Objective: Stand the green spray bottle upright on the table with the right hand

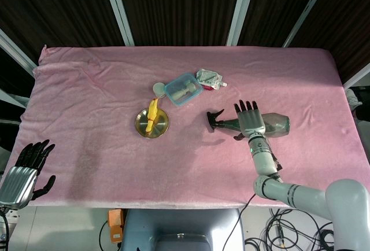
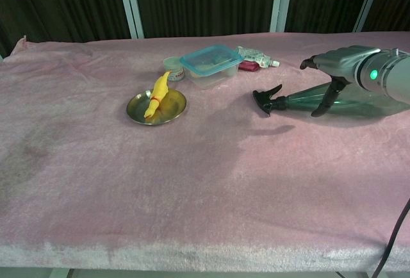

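Lying flat: green spray bottle (image 1: 272, 125) rests on its side on the pink cloth (image 1: 87, 100), black nozzle on my right hand's thumb side.
Right hand: right hand (image 1: 250, 120) hovers palm-down over the bottle's neck, fingers (image 1: 247, 107) spread wide, thumb hanging beside the bottle; I see no grip.
Room: bare cloth lies ahead of the fingertips; steel dish (image 1: 161, 125) with yellow toy (image 1: 152, 113) and lidded box (image 1: 182, 89) sit well beyond the nozzle.
Left hand: left hand (image 1: 26, 170) hangs off the near table edge, fingers apart, holding nothing.
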